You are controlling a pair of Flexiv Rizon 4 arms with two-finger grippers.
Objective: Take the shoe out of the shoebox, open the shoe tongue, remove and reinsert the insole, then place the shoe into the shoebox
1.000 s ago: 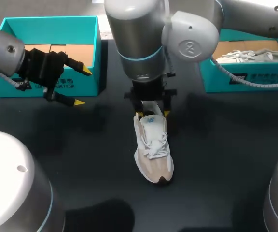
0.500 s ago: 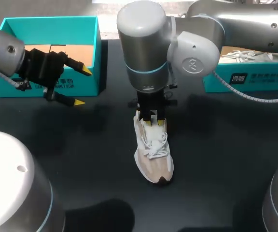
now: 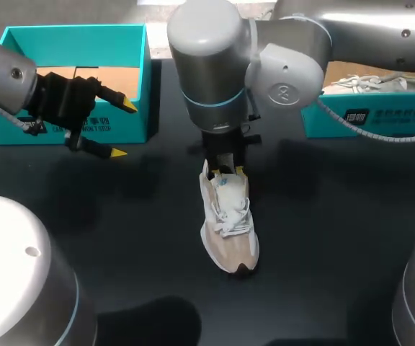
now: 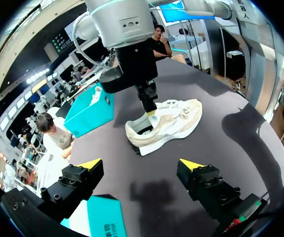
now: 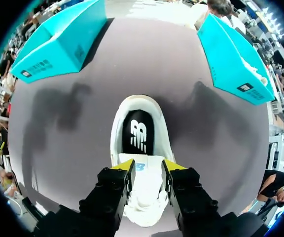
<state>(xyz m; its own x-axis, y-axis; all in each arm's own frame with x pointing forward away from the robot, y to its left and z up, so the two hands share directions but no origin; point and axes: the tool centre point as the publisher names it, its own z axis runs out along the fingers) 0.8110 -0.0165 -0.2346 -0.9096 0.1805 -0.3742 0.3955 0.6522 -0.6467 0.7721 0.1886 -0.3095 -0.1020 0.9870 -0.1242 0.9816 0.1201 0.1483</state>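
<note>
A beige-and-white shoe (image 3: pixel 228 223) (image 4: pixel 174 118) (image 5: pixel 145 192) lies flat on its sole in the middle of the black table (image 3: pixel 323 238), toe toward the near edge and heel toward the far side. Its white shoe tongue (image 3: pixel 225 184) (image 5: pixel 146 173) stands up at the throat. The black insole (image 5: pixel 138 131) with a white mark lies inside the heel opening. The right gripper (image 3: pixel 225 171) (image 5: pixel 148 167) hangs straight down over the throat, its two yellow-tipped fingers pressed against the tongue from either side and grasping it. The right arm (image 3: pixel 207 65) above it comes in from the right and reaches to the middle of the table.

Well apart to the left, the left gripper (image 3: pixel 123 130) (image 4: pixel 141 163) hovers with its fingers spread wide and nothing between them, just in front of the left shoebox (image 3: pixel 74 43) (image 5: pixel 58 39). This teal box shows a brown floor. At the far right edge stands the right shoebox (image 3: pixel 369 119) (image 4: pixel 90 113) (image 5: pixel 233 54), also teal, with a second pale shoe (image 3: pixel 369 81) lying in it
</note>
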